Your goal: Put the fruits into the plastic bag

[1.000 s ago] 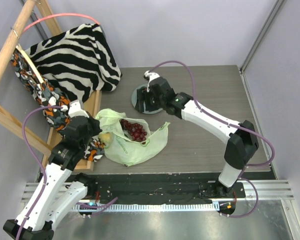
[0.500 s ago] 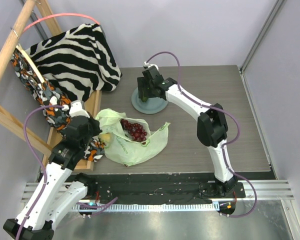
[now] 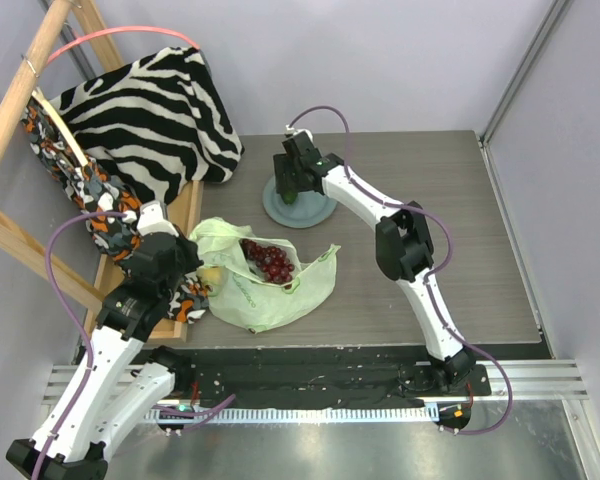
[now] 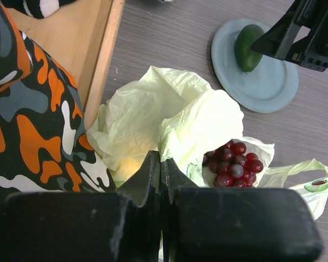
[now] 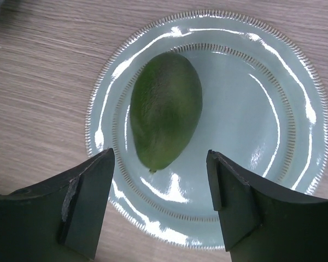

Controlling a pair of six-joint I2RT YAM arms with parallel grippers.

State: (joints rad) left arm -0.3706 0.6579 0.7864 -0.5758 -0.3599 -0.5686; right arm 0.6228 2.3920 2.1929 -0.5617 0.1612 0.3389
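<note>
Right wrist: spread fingers (image 5: 82, 207) hover over avocado (image 5: 165, 124) on plate (image 5: 257, 109)

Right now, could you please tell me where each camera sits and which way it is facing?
Top external: above and behind the bases, looking down at the table; both arms show.
Left wrist: on the left gripper, looking down past its shut fingers at the plastic bag and grapes.
Right wrist: on the right gripper, looking straight down between its open fingers.
Shared: both wrist views show the avocado on the plate.
</note>
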